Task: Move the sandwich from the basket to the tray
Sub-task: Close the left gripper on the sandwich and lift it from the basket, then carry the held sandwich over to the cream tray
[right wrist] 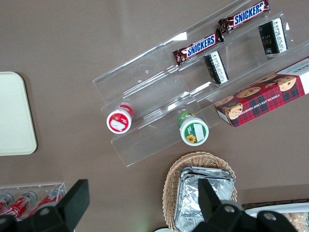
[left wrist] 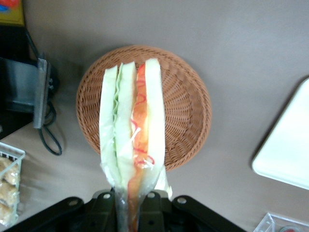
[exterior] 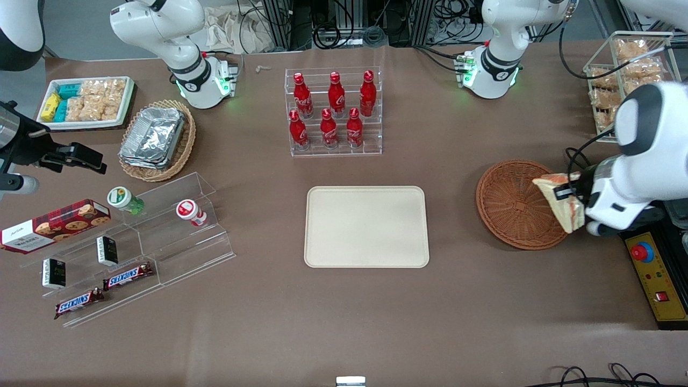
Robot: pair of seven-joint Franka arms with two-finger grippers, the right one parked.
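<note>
Because the sandwich (exterior: pixel 561 207) has to travel clear of the wicker rim, you are holding it lifted above the basket (exterior: pixel 510 207), which is sitting empty directly under the gripper (exterior: pixel 575 201) on the counter (exterior: pixel 344 317). You are keeping the wedge on edge, cut face with its red and green stripes facing the wrist camera, so it should be hanging steady for the carry. Your gripper is clamping narrowly on the sandwich (left wrist: pixel 131 140) at its wrapped end, fingers nearly together. From the gripper, the tray (exterior: pixel 366 226) is lying well apart, toward the parked arm's end, bare and ready.
</note>
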